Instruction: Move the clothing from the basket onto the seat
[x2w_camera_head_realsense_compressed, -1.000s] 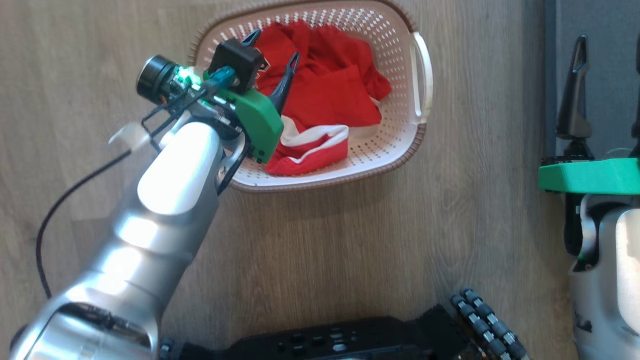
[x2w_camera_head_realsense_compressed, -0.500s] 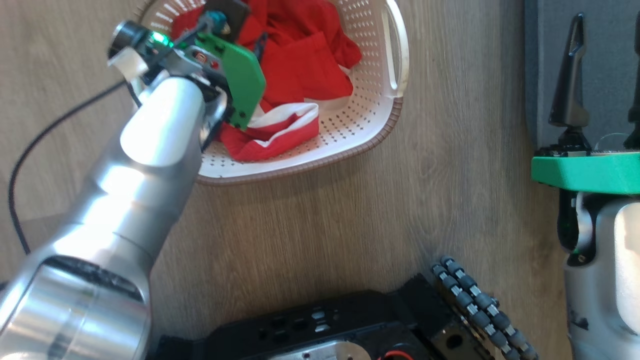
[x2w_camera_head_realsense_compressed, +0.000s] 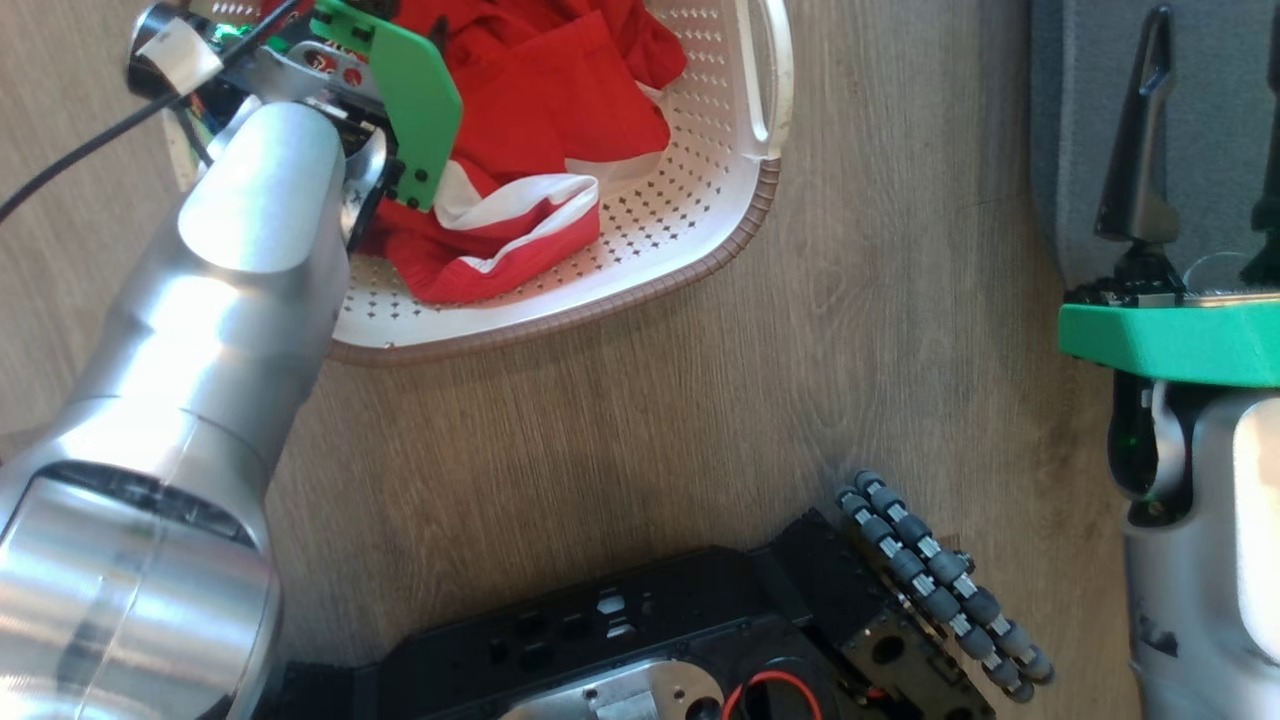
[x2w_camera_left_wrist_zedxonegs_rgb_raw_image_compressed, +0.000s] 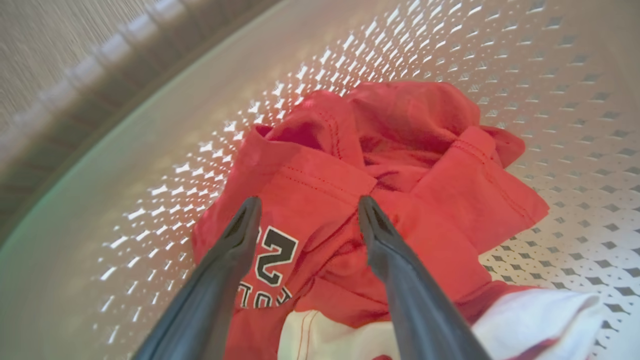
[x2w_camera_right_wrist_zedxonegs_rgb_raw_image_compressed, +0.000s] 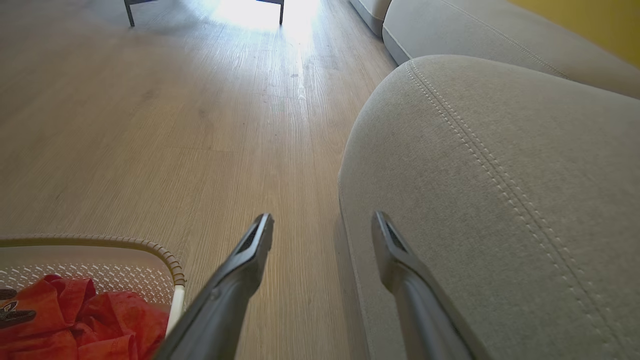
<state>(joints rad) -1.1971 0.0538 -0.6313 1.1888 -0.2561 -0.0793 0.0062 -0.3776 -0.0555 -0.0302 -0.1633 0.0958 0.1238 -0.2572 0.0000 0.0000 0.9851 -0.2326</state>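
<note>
Clothing (x2w_camera_left_wrist_zedxonegs_rgb_raw_image_compressed: 400, 165), soft bright red garments with white trim, one printed with "23", lies heaped inside a small oval cream plastic basket (x2w_camera_head_realsense_compressed: 700, 180) with perforated sides and a brown woven-look rim, standing on a pale wooden floor (x2w_camera_head_realsense_compressed: 620, 430). Left gripper (x2w_camera_left_wrist_zedxonegs_rgb_raw_image_compressed: 308, 202) reaches into the basket, its two dark fingers spread apart over the printed garment; whether they touch it cannot be told. Right gripper (x2w_camera_right_wrist_zedxonegs_rgb_raw_image_compressed: 322, 216) hangs with fingers apart, empty, at the rounded edge of a large grey fabric seat (x2w_camera_right_wrist_zedxonegs_rgb_raw_image_compressed: 500, 175) with pale stitching.
</note>
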